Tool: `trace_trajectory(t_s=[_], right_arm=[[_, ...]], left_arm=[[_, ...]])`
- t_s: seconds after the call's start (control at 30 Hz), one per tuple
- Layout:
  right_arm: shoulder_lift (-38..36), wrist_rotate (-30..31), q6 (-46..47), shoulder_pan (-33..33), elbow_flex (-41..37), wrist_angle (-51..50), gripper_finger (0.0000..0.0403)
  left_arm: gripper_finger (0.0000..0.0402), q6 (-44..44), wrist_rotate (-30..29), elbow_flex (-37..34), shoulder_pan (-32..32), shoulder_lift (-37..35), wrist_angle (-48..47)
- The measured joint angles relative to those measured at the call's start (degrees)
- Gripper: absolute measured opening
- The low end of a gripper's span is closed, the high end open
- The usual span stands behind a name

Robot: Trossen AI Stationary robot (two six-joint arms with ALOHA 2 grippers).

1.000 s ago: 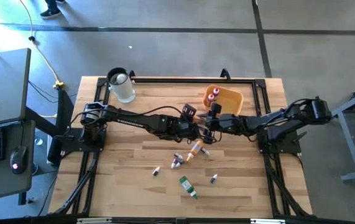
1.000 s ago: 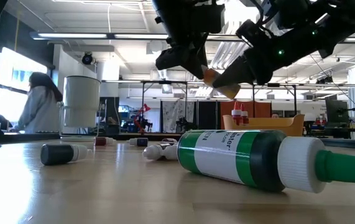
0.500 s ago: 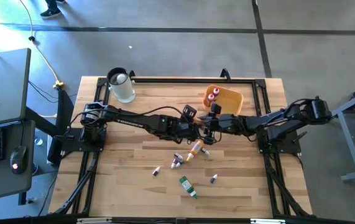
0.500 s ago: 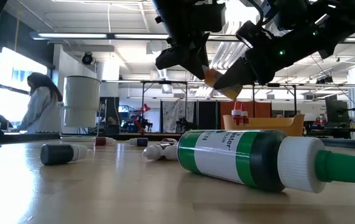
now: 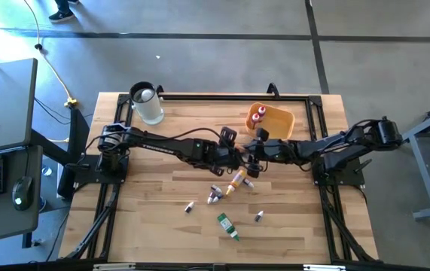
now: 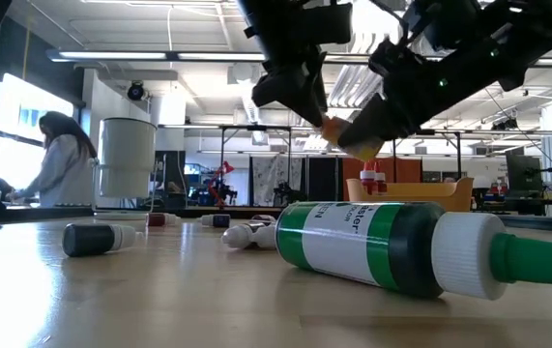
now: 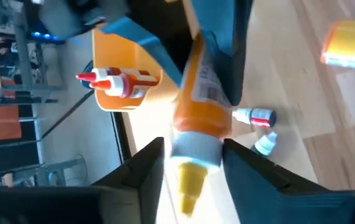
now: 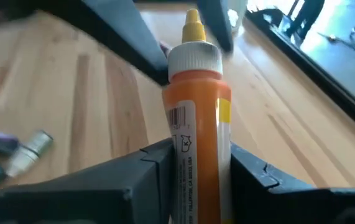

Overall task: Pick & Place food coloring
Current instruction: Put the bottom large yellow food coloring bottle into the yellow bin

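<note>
Handover of an orange food-coloring bottle above the middle of the table. The right gripper (image 8: 193, 163) was clamped on the body of the orange bottle (image 8: 196, 127), its fingers (image 8: 146, 171) pressed to either side below the white collar. The left gripper (image 7: 193, 158) stood at the bottle's cap end with its fingers (image 7: 141, 163) parted on either side of the white collar, apparently no longer pinching it. In the low view the bottle (image 6: 338, 130) hung clear of the table between the two arms.

To do this step well, the left fingers should open fully and draw straight back along the bottle's axis, so the yellow tip is not dragged; the right gripper should hold firm before swinging toward the orange tray (image 5: 281, 120), where red bottles (image 5: 257, 114) already stood.

Loose vials (image 5: 216, 194) lay below the grippers; a green bottle (image 5: 227, 225) lay nearer the front edge. A white canister (image 5: 147, 103) stood at the far left corner.
</note>
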Motion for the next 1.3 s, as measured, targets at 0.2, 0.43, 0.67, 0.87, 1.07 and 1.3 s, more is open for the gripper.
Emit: trace_trajectory(t_s=[0.2, 0.43, 0.67, 0.87, 1.07, 1.3], right_arm=[[0.2, 0.5, 0.4, 0.4, -0.2, -1.4, 0.0104], [0.2, 14.9, 8.0, 0.3, -0.2, -6.8, 0.0104], [-5.9, 20.2, 4.9, 1.1, -0.2, -8.2, 0.0111], [-19.8, 23.0, 0.2, 4.1, -0.1, -8.9, 0.011], [-29.2, 15.2, 0.4, 6.3, -0.1, -9.3, 0.0113], [-29.1, 9.8, 0.9, 7.3, -0.1, -6.8, 0.0113]], left_arm=[[0.0203, -0.8, -0.6, 0.1, 0.0, -0.1, 1.5], [0.0222, -6.1, -16.8, 0.1, 0.0, -0.1, 3.3], [0.0223, -17.4, -24.9, 0.0, 0.7, -6.7, -6.2], [0.0223, -35.2, -7.3, -2.5, 5.0, -20.3, -12.8], [0.0223, -28.7, 17.3, -23.2, 8.2, -31.2, 22.5], [0.0223, -26.7, 49.6, -46.5, 11.0, -28.8, 81.8]])
